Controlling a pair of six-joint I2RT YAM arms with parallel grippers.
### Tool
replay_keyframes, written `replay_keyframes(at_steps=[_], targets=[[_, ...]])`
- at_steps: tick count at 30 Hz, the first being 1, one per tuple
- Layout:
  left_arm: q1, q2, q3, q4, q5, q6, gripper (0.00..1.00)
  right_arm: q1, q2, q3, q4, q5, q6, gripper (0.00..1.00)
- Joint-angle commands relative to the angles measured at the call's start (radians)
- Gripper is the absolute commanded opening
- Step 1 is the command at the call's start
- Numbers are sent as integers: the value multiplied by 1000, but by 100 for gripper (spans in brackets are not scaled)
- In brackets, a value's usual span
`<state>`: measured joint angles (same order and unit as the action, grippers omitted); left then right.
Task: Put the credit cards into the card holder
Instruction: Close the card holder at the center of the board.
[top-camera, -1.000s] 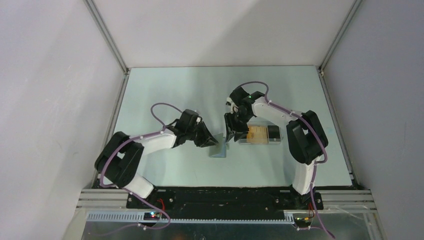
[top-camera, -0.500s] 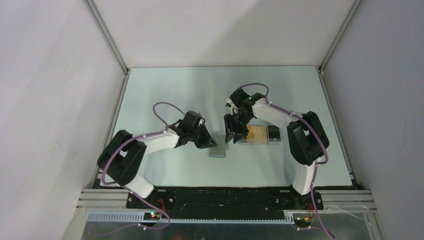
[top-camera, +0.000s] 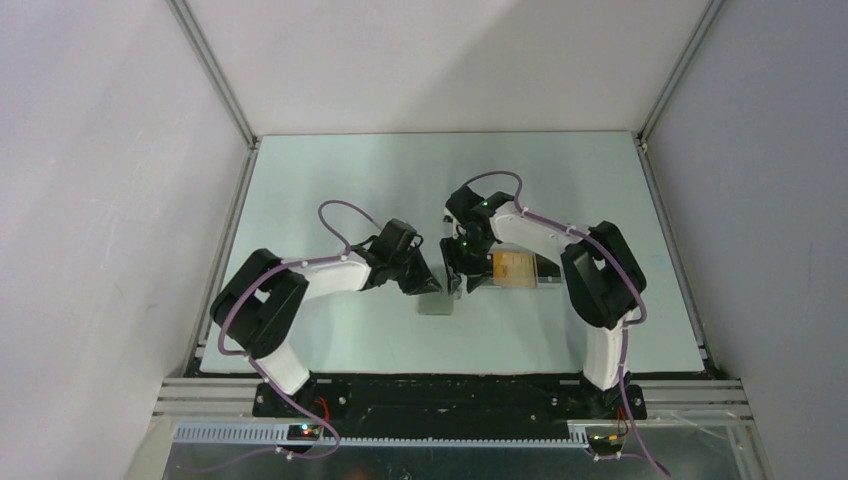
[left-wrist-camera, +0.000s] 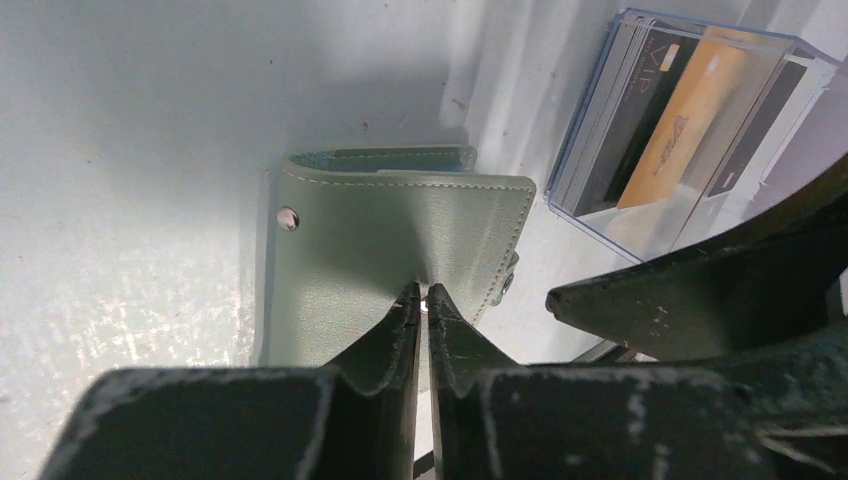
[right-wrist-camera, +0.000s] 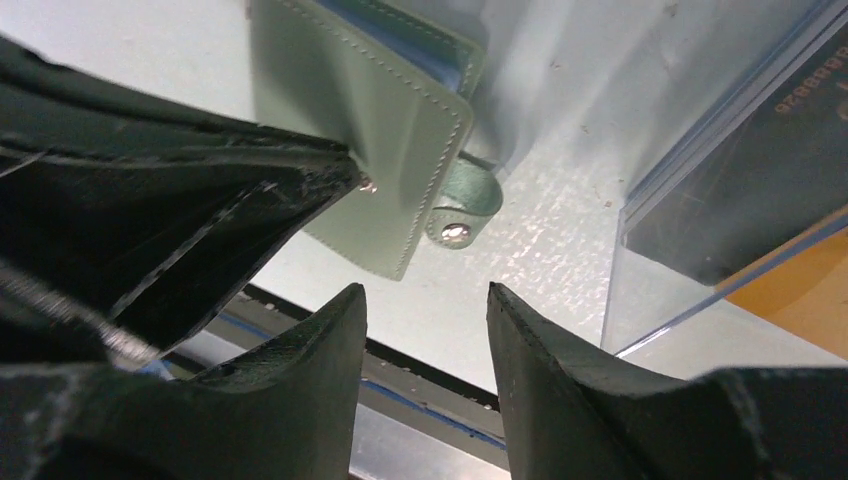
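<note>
The card holder (left-wrist-camera: 400, 230) lies approx. mid-table (left-wrist-camera: 130, 150), a bit toward the near edge, w/ the clear tray (left-wrist-camera: 640, 235) just beside it on the right. The left gripper (left-wrist-camera: 421, 298) has its jaws pinched almost together over the face of the grey-green cover, by its snap. Only a sliver shows btw. the fingertips, and the cover's edge isn't in it. That pose is prob. there to peel the cover up: the right wrist view shows the cover slightly parted from the layer under it, w/ bluish lining peeking out and the snap tab (right-wrist-camera: 465, 205) undone and hanging loose.

The right gripper (right-wrist-camera: 425, 310) hovers close by, btw. holder and tray, jaws moderately apart and nothing in them. Its spot looks chosen so it can either steady the holder or reach for a card.

The credit cards (left-wrist-camera: 690, 120), an orange one and dark ones, stand stacked on edge inside the tray; none is out yet. So no card is in the holder, and opening it looks like the step in hand. Risk: w/ so thin a pinch the cover may slip out, or the whole holder may drag across the table instead of opening.
</note>
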<state>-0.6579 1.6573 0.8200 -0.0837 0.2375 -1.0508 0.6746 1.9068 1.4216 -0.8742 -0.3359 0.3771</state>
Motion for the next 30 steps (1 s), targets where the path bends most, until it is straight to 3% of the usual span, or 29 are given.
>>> replay_keyframes(at_steps=[1,14,27,30], targets=[[-2,-42,-7,1,-33,2,11,19,27,63,-51,106,-5,53],[3,-116,-4,-136,-67,78,13,50,115,111,-55,210,-13,52],[4,-77,9,-154,-47,101,13,53,116,128,11,62,3,55],[3,-90,5,-154,-42,100,18,55,125,125,19,55,-1,56]])
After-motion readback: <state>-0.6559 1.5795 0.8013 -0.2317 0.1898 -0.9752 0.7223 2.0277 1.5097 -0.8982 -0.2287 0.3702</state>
